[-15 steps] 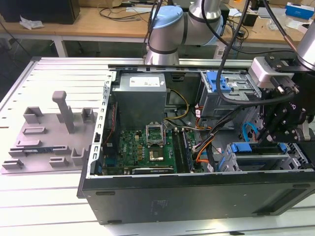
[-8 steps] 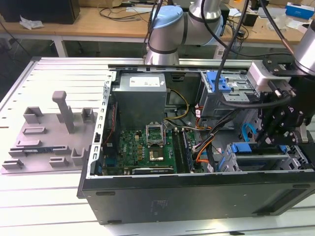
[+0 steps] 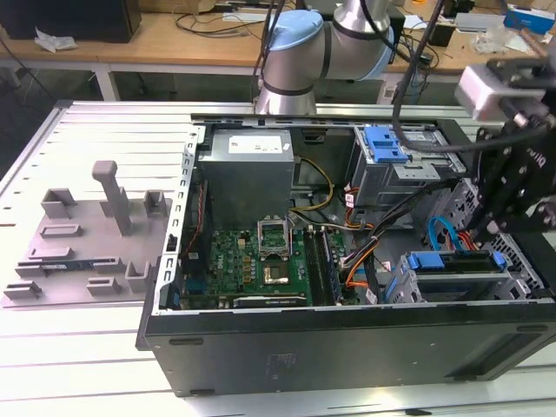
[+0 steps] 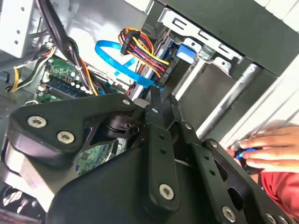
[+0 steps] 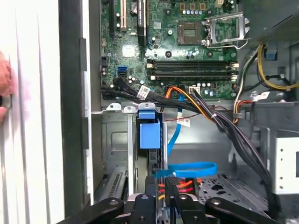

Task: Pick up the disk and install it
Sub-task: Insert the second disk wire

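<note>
The disk (image 3: 456, 262), framed by its bright blue bracket, lies inside the drive cage at the near corner of the open computer case (image 3: 347, 339), on the exterior view's right. Its blue tab (image 5: 149, 133) shows in both wrist views (image 4: 187, 50) between the cage's metal rails. My black gripper (image 3: 478, 236) hangs just above the disk's back edge, beside a curved blue cable (image 3: 439, 230). Its fingers (image 5: 149, 191) stand close together over a bundle of red and orange wires (image 5: 180, 186). Nothing is held between them.
A motherboard (image 3: 261, 261) and a grey power supply (image 3: 248, 174) fill the case's left half. A second cage with a blue latch (image 3: 385, 143) stands behind. A person's hand (image 4: 268, 144) rests outside the case wall. A grey fixture plate (image 3: 95, 234) lies at the left.
</note>
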Robot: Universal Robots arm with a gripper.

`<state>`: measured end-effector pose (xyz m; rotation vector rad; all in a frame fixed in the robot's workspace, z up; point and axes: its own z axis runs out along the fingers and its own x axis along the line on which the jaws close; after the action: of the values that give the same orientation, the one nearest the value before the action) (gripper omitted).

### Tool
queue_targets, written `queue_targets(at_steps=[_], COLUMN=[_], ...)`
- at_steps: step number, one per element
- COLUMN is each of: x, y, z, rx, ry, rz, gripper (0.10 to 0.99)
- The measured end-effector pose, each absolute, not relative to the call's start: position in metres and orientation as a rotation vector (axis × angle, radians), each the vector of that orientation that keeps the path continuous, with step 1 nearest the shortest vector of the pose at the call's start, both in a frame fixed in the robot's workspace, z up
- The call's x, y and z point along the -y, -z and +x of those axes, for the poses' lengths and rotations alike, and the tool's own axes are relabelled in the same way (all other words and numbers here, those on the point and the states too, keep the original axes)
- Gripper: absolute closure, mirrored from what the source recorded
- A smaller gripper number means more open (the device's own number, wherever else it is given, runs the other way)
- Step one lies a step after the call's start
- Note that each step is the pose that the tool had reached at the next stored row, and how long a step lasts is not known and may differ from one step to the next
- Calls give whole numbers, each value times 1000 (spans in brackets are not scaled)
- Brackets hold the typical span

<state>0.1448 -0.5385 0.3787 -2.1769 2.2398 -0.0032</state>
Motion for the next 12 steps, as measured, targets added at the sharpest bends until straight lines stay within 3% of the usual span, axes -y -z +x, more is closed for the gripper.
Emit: queue_targets(at_steps=[10,12], x=[538,538], y=[-381,-381], z=[145,145], rx=[-2239,-2239], ry=[6,6], rz=[-2176,-2176], gripper=[855,937])
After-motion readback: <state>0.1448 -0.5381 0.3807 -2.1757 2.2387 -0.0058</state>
